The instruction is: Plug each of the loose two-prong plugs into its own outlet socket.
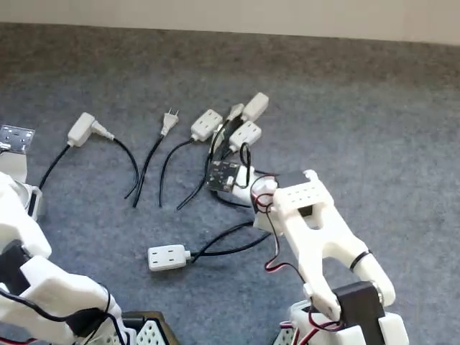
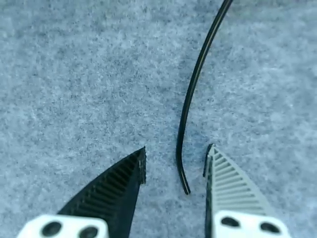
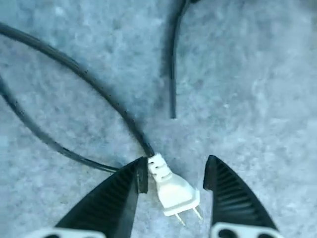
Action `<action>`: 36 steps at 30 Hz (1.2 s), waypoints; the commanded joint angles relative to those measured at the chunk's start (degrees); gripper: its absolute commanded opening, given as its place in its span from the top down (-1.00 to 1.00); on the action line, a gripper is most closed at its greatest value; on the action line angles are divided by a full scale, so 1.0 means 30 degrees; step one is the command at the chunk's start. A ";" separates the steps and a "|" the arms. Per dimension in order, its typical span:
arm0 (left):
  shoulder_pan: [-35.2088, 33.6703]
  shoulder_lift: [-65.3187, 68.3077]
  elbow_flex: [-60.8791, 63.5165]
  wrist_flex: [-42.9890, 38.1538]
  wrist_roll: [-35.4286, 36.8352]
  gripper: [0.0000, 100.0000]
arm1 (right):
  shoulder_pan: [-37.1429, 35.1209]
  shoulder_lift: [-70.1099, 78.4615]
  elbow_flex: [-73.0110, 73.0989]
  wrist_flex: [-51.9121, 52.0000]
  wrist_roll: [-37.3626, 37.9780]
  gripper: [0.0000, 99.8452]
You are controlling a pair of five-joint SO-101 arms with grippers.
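Right gripper [image 3: 177,168]: spread wide, pinching nothing, low over grey carpet [image 3: 257,74].

White two-prong plug [image 3: 173,191]: flat on the carpet, in the gap between that gripper's two black fingers [image 3: 114,203]. Prongs toward the wrist, cord end away from it. Strain-relief end just beside one fingertip, contact not discernible; clear gap to the other finger. Black cord [image 3: 89,82] from the plug, curving off across the carpet. Cut cord end [image 3: 172,99] near, apart from the plug.

Left gripper [image 2: 176,153]: spread likewise, one finger black, one white, holding nothing. Loose cord tip [image 2: 184,178] on the carpet between the fingertips, nearer the white one, touching neither.

High view, same carpet:
- second loose plug [image 1: 169,121], just beside an outlet socket [image 1: 206,125], not inserted;
- far socket [image 1: 255,106] and neighbouring socket [image 1: 245,133], close together, near the first;
- lone socket [image 1: 167,256] nearer the arms, on its own black lead;
- angled white socket with a plug [image 1: 81,129] already in it, well apart from the cluster;
- white arm [image 1: 323,237] stretched toward the cluster of sockets.
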 commanded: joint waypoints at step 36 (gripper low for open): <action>0.2623 -0.5143 -0.1597 0.3194 0.0088 0.57 | -0.0806 -0.1890 -1.3846 1.1531 -1.4886 0.99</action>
